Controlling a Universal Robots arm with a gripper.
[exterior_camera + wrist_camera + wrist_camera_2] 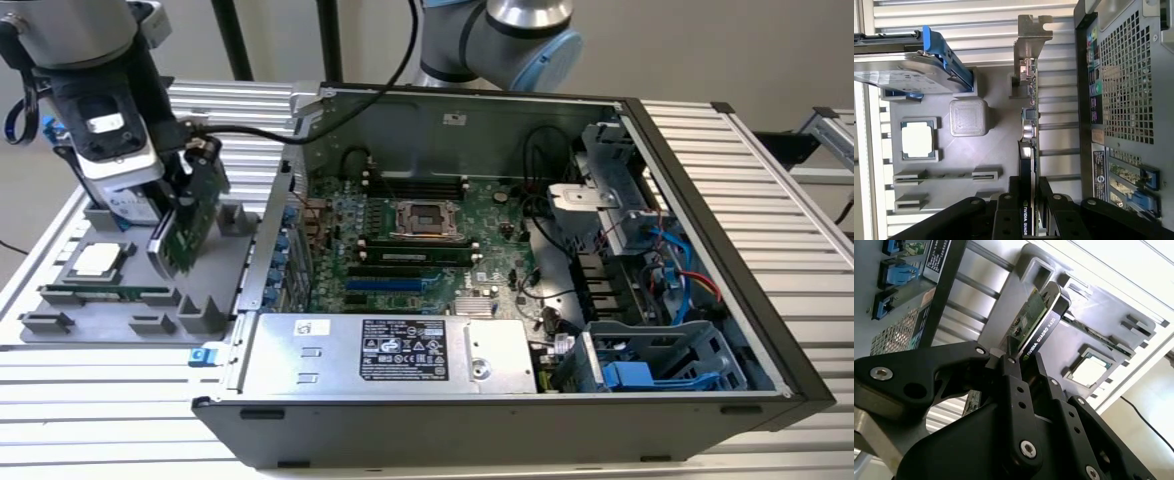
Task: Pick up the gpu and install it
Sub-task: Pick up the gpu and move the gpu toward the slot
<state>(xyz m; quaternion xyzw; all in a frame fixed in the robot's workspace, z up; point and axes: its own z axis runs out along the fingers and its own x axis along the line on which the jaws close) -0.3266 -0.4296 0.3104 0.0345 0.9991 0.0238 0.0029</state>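
Note:
The gpu (187, 225) is a thin card with a green board on one face and a black shroud on the other. It hangs edge-on and slightly tilted over the grey parts tray (80, 325), at the exterior view's left, outside the open computer case (507, 400). My gripper (178, 185) is shut on the card's upper edge. In both wrist views the black fingers (1015, 371) clamp the gpu (1041, 320) from both faces. The first wrist view shows the gpu (1029, 127) edge-on with its silver bracket (1032, 35) at the far end, and my gripper (1029, 202) shut around it.
The tray holds a processor (917, 139), a long green memory stick (107, 293) and a silver hard drive in a blue frame (909, 65). The case's rear wall (1124, 85) stands close beside the card. Inside lie the motherboard (414, 240), power supply (387, 350) and drive cages (654, 360).

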